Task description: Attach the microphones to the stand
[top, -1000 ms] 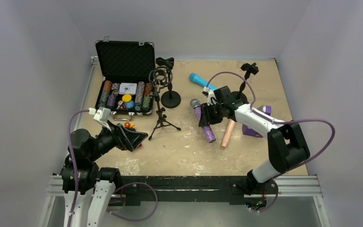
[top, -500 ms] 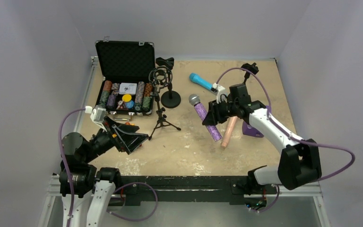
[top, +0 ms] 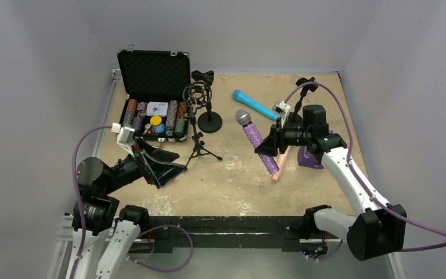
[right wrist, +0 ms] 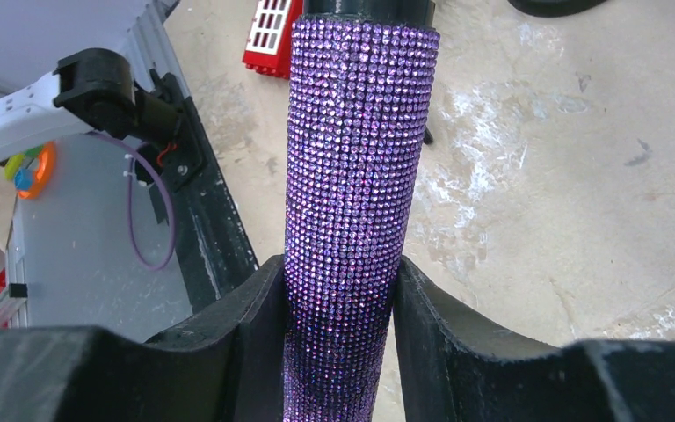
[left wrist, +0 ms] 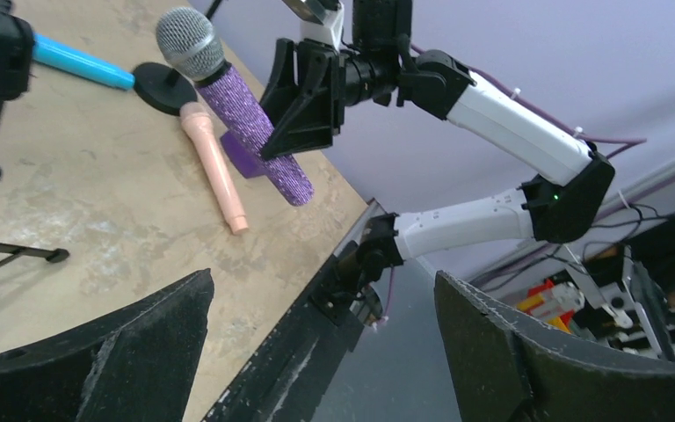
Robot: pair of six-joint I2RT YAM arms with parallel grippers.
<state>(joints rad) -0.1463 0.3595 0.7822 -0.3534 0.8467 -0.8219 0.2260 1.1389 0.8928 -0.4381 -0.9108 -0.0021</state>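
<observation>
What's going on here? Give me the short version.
The right gripper is shut on the glittery purple microphone and holds it tilted above the table, mesh head uppermost. The microphone is not on a stand yet. The pink microphone and the blue microphone lie on the table. The left gripper is open and empty, hovering near the left of the empty tripod stand.

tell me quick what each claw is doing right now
left claw: open, holding nothing
right claw: closed on the purple microphone
</observation>
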